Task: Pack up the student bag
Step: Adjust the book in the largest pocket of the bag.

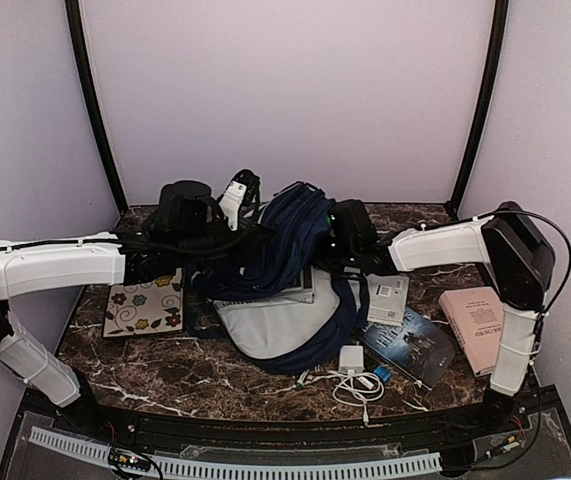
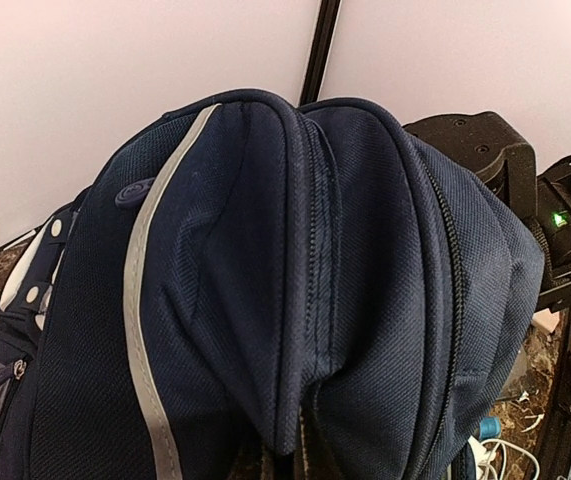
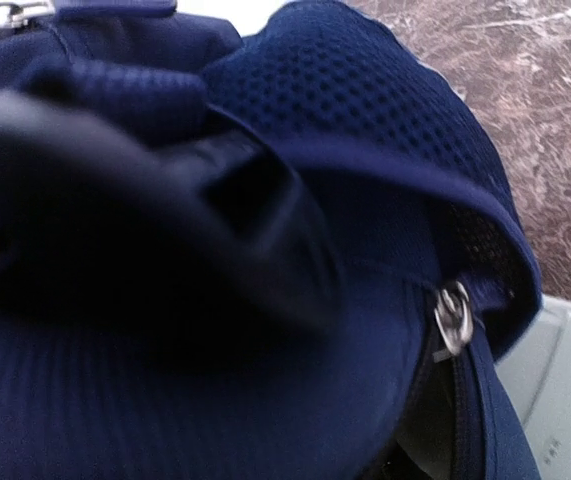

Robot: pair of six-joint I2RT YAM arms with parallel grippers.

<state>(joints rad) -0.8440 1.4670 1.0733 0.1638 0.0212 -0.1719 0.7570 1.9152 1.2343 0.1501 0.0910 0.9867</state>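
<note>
Navy fabric fills the middle of the scene: the student bag point(image 1: 285, 250) is set at the centre of a dark marbled table point(image 1: 165, 370), its upper part bunched and raised between the two arms. Its opened front is spread toward the near edge, so that the grey lining point(image 1: 275, 325) is exposed. A pale flat item point(image 1: 290, 285) is seen at the mouth, just under the raised folds; what it is, and which compartment it sits in, cannot be told.

The left gripper point(image 1: 248, 205) is pressed into the top of the bag from the left. Its fingers are hidden by cloth, but it is clenched, and in the left wrist view the fabric point(image 2: 265, 280) is drawn together into a pinched fold beside a pale stripe point(image 2: 140, 300).

The right gripper point(image 1: 343, 232) is placed against the bag's right side. Its wrist view is filled by blurred navy mesh point(image 3: 345, 130) and a metal zip pull point(image 3: 453, 318); whether anything is grasped cannot be told.

Outside the bag, a floral mat point(image 1: 145, 308) lies to the left. To the right are laid a white booklet point(image 1: 390, 298), a dark book point(image 1: 415, 345) and a pink book point(image 1: 473, 325). A white charger point(image 1: 352, 358) with its cable point(image 1: 360, 388) is left near the front edge.
</note>
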